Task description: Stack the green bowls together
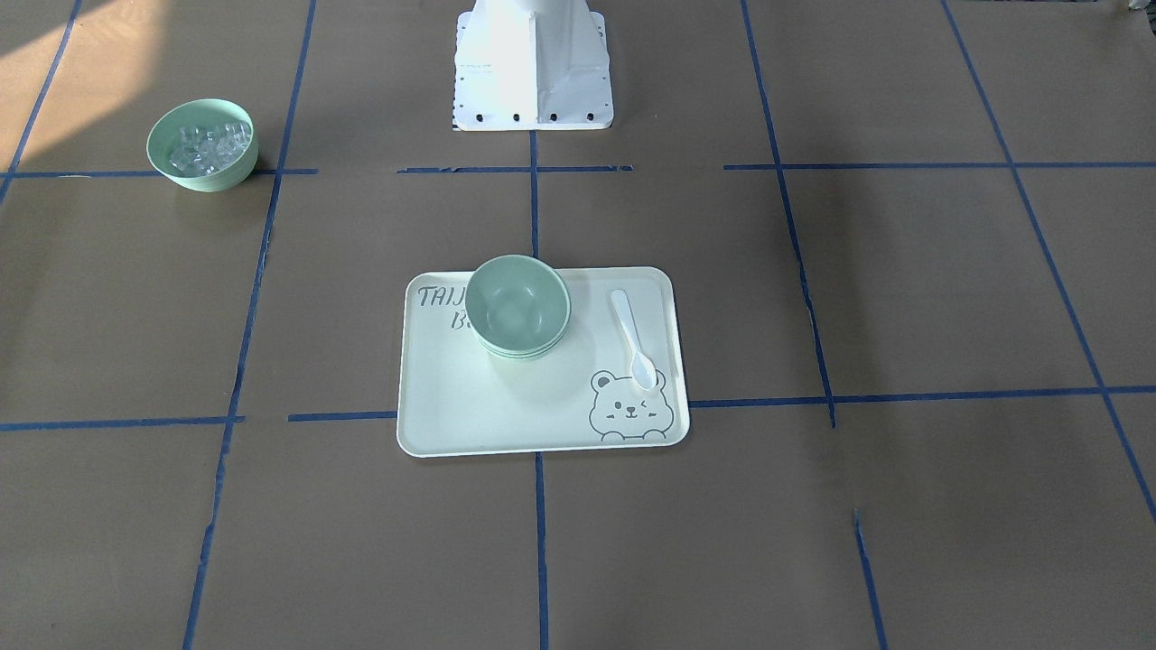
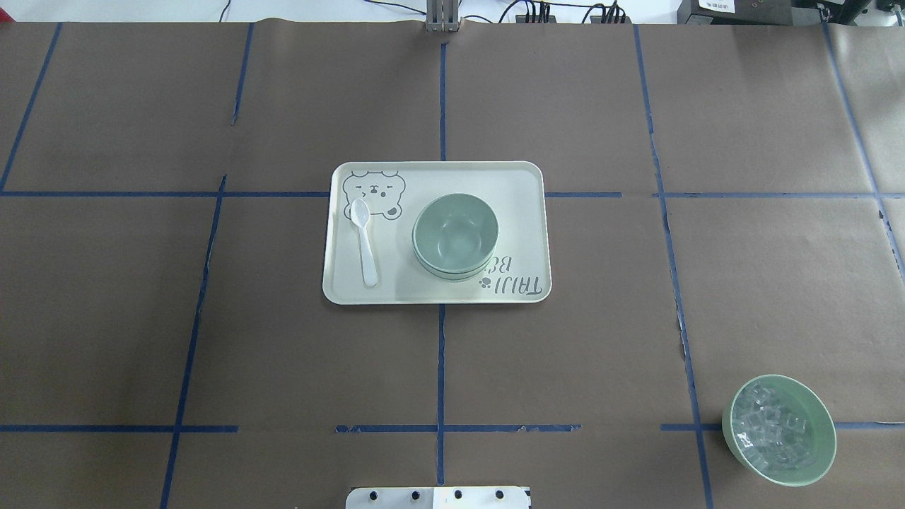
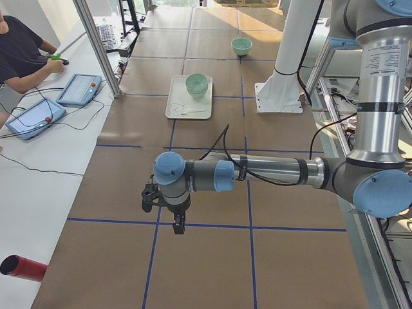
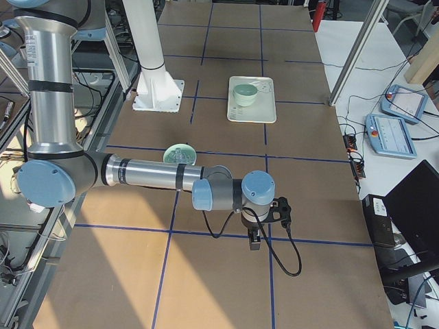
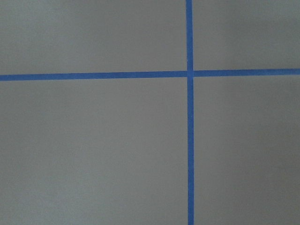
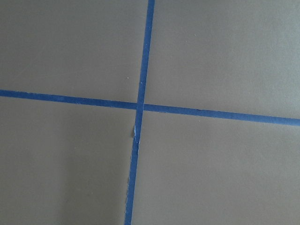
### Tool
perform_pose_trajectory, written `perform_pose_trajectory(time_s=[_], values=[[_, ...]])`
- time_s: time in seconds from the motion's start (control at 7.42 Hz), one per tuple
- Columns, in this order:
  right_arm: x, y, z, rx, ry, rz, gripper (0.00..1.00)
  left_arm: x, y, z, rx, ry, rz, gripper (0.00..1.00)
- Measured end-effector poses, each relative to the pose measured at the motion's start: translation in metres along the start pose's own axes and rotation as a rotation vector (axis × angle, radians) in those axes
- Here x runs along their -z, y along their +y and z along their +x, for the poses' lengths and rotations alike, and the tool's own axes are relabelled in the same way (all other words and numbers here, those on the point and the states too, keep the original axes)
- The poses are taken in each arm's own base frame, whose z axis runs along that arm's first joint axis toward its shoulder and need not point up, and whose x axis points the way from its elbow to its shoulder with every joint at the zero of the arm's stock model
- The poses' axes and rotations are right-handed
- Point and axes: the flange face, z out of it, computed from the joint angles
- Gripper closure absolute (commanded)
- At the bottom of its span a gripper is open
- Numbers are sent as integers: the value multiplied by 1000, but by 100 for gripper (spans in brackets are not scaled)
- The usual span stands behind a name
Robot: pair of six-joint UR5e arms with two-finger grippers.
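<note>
We see the green bowls [image 2: 455,235] nested in one upright stack on the tray [image 2: 509,187] at mid worktop [image 2: 141,318]. In the overhead view the stack sits at approx. 3 o'clock of the white spoon [image 2: 365,240], which lies on the same tray w/ its scoop on the bear print. A separate bowl w/ ice cubes [image 2: 779,430] stands at approx. 4 o'clock of the tray, well apart. Left tool [image 3: 178,228] & right tool [image 4: 254,241] hang over the worktop at opposite ends, far from the tray. We can't tell if either is wide or narrow. Both wrist cams show worktop w/ crossing blue tape [image 5: 189,140].
</note>
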Motion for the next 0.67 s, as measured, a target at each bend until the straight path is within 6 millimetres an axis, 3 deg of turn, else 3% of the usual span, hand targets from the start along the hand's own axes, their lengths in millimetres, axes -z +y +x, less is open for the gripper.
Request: perform_pose_trajectory(time_s=[0.67], values=[[2, -2, -2, 4, 0, 4, 0, 1, -2, 1, 7, 0, 3, 0]])
